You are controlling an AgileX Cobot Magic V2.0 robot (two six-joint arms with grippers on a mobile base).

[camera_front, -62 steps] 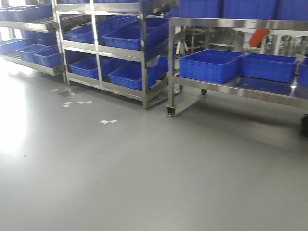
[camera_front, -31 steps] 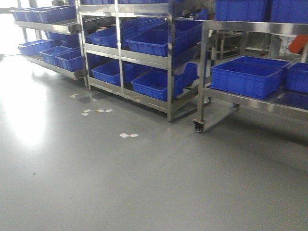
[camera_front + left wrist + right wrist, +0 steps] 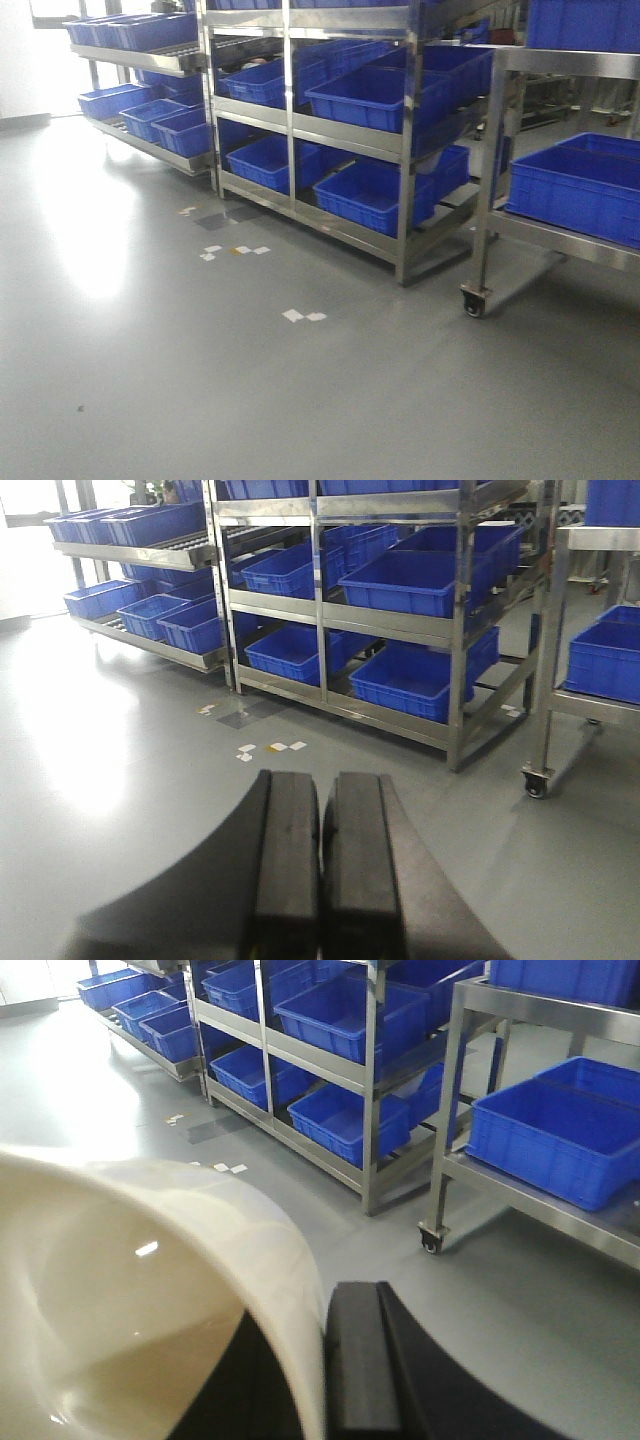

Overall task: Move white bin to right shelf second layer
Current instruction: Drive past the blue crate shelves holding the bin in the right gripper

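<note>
Slippage is judged the risk: the white bin (image 3: pixel 150 1290) is clamped by its rim wall alone in the right gripper (image 3: pixel 335 1355), hung to that gripper's left, the left gripper (image 3: pixel 320 870) is pressed together empty, and travel jolts could loosen it.

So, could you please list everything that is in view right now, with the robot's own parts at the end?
Blue ribbed plastic crates: more than ten, blue, on the rack and cart levels.
Tiered steel racks: two, silver, along the far side of the floor.
Wheeled steel cart: one, silver, far right, carrying blue crates.
Small floor markers: several, white, on the grey floor in front of the racks.
Glossy cream-white plastic bin: one, cream-white, close up in the right wrist view.
Left gripper: one, black, shut and empty.
Right gripper: one, black, shut on the bin's wall.
</note>
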